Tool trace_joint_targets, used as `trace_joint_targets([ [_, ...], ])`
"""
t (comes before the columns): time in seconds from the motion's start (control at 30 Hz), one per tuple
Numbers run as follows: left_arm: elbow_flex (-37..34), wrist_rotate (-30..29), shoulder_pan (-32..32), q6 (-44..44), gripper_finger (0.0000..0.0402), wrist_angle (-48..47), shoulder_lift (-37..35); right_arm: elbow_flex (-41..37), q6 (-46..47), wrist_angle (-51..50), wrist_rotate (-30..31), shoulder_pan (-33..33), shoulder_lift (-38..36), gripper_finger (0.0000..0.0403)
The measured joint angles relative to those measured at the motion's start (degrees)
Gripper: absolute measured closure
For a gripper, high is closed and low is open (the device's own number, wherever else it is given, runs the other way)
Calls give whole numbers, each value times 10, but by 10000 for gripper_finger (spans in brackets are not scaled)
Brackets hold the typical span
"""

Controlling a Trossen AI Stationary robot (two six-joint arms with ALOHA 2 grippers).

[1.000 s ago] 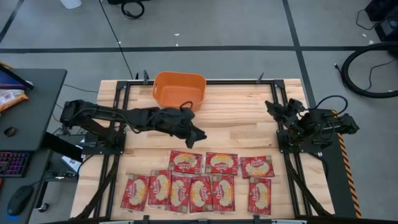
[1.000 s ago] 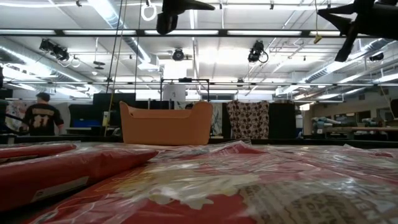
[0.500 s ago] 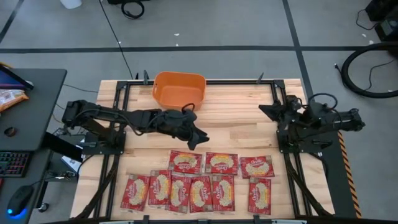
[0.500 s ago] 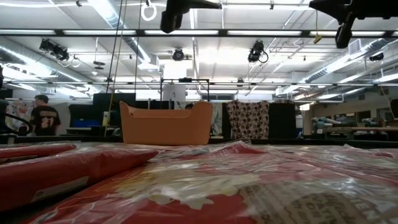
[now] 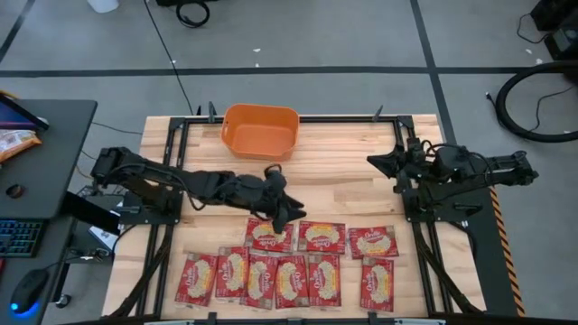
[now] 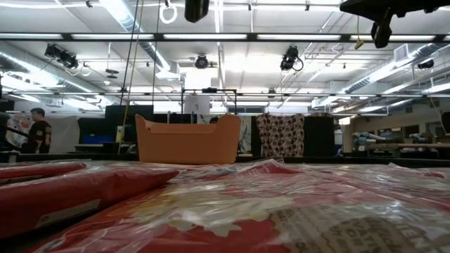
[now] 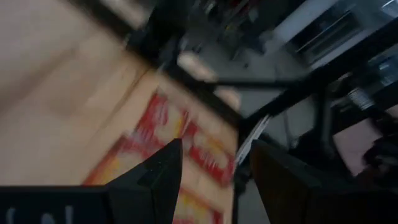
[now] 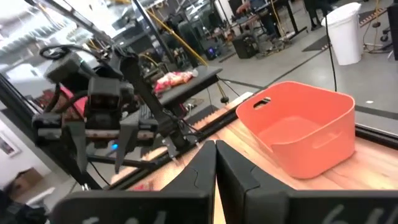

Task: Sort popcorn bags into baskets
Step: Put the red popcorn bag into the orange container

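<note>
Red flat popcorn bags point(image 5: 271, 236) overlap beneath the left gripper point(image 5: 282, 215), fingers apart — risking a double pick; right gripper point(image 5: 377, 163), fingers together, waits well to the right of the orange plastic basket point(image 5: 261, 132).

The left arm stretches out from the left side toward the middle of the table. It is bent a little at the elbow. Its left gripper point(image 5: 283, 213) points right and slightly down, and its two fingers point(image 7: 152, 177) are spread apart. The right arm stays on the right side. Its right gripper point(image 5: 374, 161) points left, with its fingers pressed together.
</note>
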Motion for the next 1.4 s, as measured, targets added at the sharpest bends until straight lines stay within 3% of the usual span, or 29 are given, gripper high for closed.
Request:
trace_joint_targets([
  [0.2,7,95,-6,-62,209,-14,51,5,10,-20,-28,0,20,386],
  [0.4,74,150,-5,-46,209,-76,105,58,2,-124,-45,0,60,386],
  [0.57,136,150,-5,32,209,-152,126,93,-23,-166,-45,0,83,386],
  [0.7,139,117,-8,116,209,-177,128,94,-27,-168,-45,0,87,386],
  [0.93,138,90,-15,186,209,-251,168,94,-26,-196,-45,0,95,386],
  [1.2,138,126,-6,176,209,-379,202,94,-26,-195,-45,0,95,386],
  [1.4,137,152,20,241,210,-465,194,94,-38,-187,-45,0,95,386],
])
